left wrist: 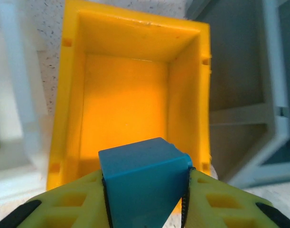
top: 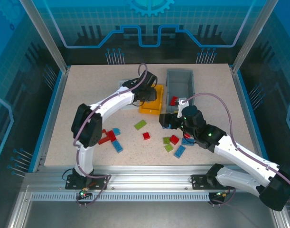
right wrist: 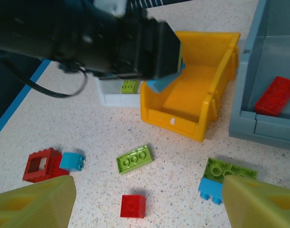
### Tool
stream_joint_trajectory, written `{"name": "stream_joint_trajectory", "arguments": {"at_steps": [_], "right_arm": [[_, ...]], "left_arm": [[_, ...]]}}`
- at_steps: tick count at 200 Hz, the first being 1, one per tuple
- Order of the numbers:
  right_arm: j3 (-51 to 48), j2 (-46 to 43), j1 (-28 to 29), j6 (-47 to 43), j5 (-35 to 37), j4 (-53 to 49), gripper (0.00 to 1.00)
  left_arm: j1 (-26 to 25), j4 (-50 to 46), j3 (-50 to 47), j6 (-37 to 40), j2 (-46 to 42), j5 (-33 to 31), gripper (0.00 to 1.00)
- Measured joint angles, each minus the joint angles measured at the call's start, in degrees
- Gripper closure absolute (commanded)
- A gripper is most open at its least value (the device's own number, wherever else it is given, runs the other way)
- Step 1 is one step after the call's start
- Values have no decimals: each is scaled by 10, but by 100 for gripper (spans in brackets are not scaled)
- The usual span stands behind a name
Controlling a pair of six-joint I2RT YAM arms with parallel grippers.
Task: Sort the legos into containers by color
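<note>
Sorting early: left gripper (left wrist: 145, 211) clamps blue lego (left wrist: 142, 183) over empty yellow bin (left wrist: 130, 31), right gripper (right wrist: 145, 204) hangs open above table (right wrist: 64, 123); 1 green lego (right wrist: 129, 86) in white bin (right wrist: 117, 100), red lego (right wrist: 275, 95) in grey bin (right wrist: 251, 130), most legos (right wrist: 134, 158) loose.

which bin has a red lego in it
The larger grey bin, right of the orange-yellow bin: a red brick lies inside it. The small white bin holds a lime green brick instead.
</note>
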Motion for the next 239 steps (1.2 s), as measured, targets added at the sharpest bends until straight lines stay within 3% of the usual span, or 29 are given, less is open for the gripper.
{"name": "stream_joint_trajectory", "arguments": {"at_steps": [25,43,114,153,205,239], "right_arm": [[0,-8,0,6,16,-2,18],[-1,-17,-1,12,27,-8,17],[-7,-50,-18,45,73,-97,23],[4,-27,-12,31,69,-151,28],[111,154,115,-37,47,-133,37],[123,200,122,4,83,-163,36]], "left_arm": [[5,-13,15,5,43,5,45],[7,-21,17,6,52,14,41],[0,-25,16,1,-1,31,43],[-14,-11,-51,-27,-137,28,45],[-17,4,-268,-95,-414,-28,49],[-17,-3,-389,-144,-542,-33,48]]}}
